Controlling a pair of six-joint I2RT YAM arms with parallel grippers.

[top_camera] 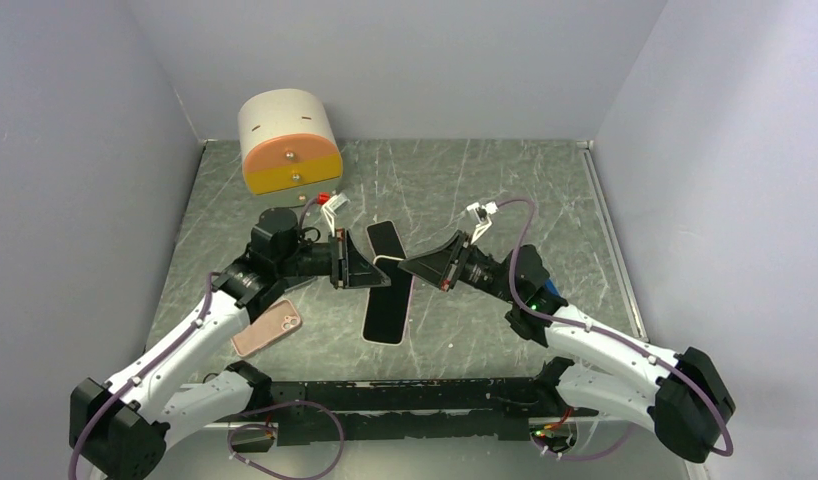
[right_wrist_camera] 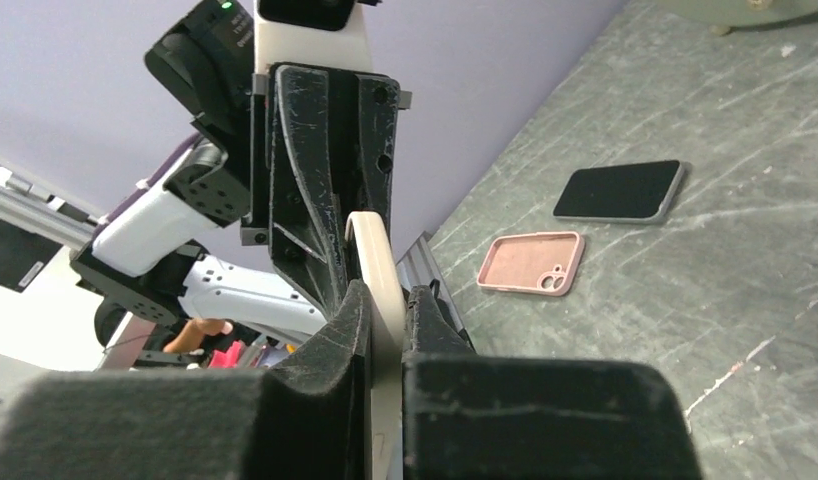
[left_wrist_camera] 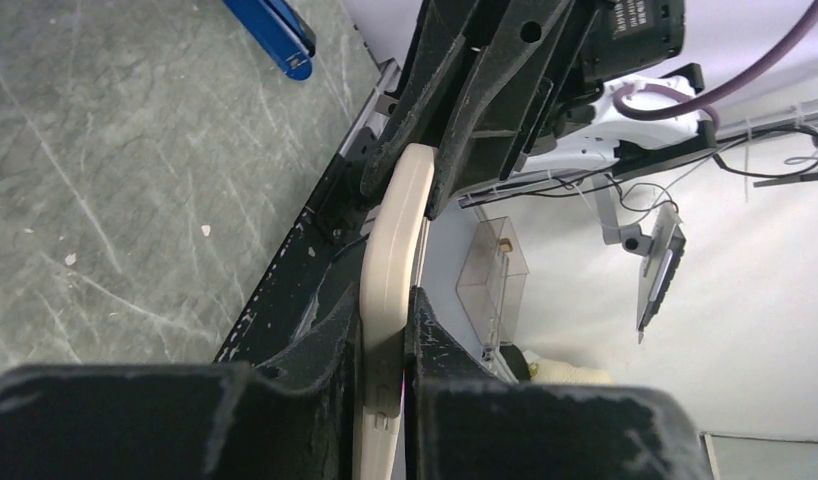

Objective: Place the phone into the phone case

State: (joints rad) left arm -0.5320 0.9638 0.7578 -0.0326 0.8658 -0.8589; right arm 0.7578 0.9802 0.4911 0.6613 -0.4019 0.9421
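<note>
Along the near edge of the desk a black rail runs between the bases of the left arm and the right arm, both of which reach inward toward the middle. Just beyond the left arm's forearm a pink case lies flat and empty, its camera cut-out showing. Farther in, at the centre, the left jaws and right jaws face each other and are both clenched on a cream-edged slab, one from each side. Both wrist views show it edge-on, pinched between the black fingers. From above it shows a dark face, and I cannot tell whether it is a bare case or a phone already cased, nor whether its lower end touches the desk. A small blue object sits beside the right arm's wrist. Just behind the clamped slab the phone lies flat on the desk, screen dark, apart from the pink case. The surface is grey-green, marbled and streaked with pale scratches. At the far left corner stands a round-topped beige box with an orange front. Plain pale lavender walls close in the back and both sides.
</note>
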